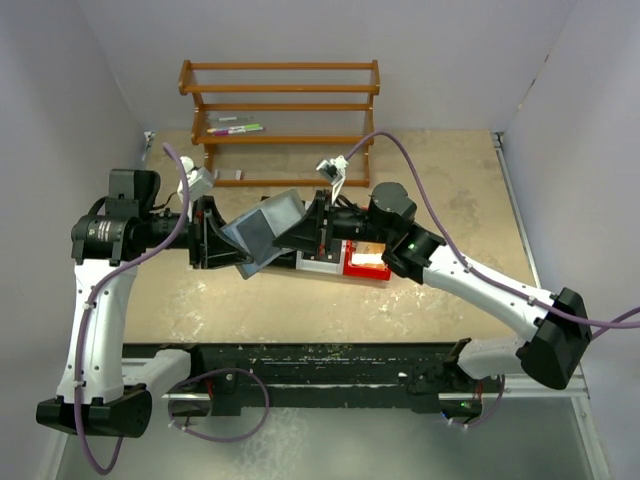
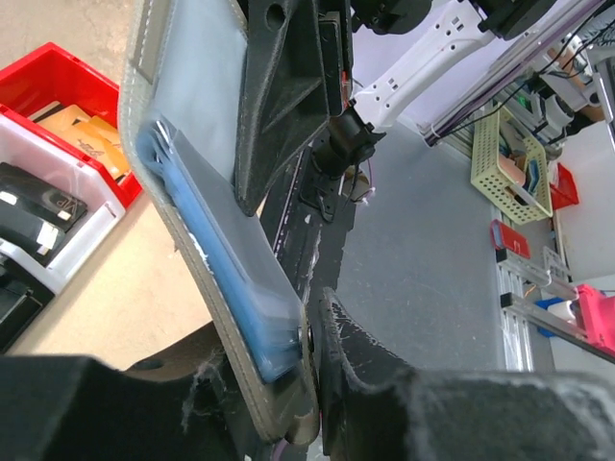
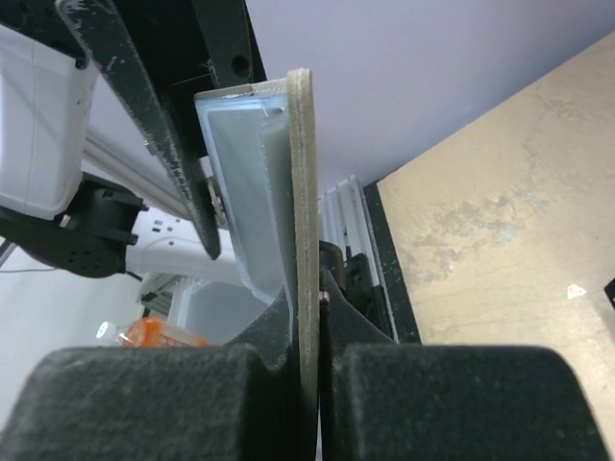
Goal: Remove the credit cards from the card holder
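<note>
Above the tan desk point(image 1: 450, 200), left fingers point(image 2: 404, 403) and right fingers point(image 3: 452, 403) each pinch the holder point(image 1: 265, 232); bins point(image 1: 365, 262) sit below, a wooden rack point(image 1: 280, 90) far, pale walls point(image 1: 300, 30) around.

Nothing is showing sharply enough to be read in any view. The black cards point(image 2: 36, 200) lying in the white bin point(image 2: 88, 235) are carrying small pale marks, and the pens point(image 1: 236, 128) on the wooden rack point(image 1: 280, 90) at the far edge of the tabletop are wearing coloured bands, but all of these are coming out too small and blurred to make out. The card holder point(image 2: 223, 283) is showing only plain grey-blue faces.
</note>
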Available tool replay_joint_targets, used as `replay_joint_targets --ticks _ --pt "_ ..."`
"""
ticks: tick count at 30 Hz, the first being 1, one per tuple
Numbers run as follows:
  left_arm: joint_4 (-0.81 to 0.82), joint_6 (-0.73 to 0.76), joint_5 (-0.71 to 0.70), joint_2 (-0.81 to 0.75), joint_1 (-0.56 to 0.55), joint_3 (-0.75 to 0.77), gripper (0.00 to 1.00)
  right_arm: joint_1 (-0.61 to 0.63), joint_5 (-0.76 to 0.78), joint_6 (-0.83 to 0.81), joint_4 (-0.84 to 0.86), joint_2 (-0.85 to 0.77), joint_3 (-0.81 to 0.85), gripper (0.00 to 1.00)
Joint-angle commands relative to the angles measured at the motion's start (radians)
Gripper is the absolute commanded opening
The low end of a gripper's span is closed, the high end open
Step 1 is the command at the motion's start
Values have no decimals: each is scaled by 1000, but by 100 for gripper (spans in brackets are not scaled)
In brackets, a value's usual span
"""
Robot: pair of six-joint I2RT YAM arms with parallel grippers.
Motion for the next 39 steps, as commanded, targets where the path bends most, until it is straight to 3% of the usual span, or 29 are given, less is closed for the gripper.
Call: replay_joint_targets --ticks 1,4,9,15,21,31,39 --pt "-113 138 101 1 -13 55 27 -29 2 20 67 -27 -11 0" --pt "-157 179 120 6 -12 69 18 -42 -22 34 84 -27 -16 0" --pt "-203 232 161 4 -13 87 14 -57 -53 52 94 -22 -21 0" --pt "-202 232 178 -12 -13 83 25 -66 -66 61 97 -18 -22 0" --pt "-211 241 172 -15 -13 80 25 -73 -69 59 89 -20 -14 0" --pt "-169 204 177 -20 -13 70 4 -80 -105 78 112 -20 -24 0" --pt "-154 207 209 -70 -13 67 1 -103 -109 87 84 7 -16 0"
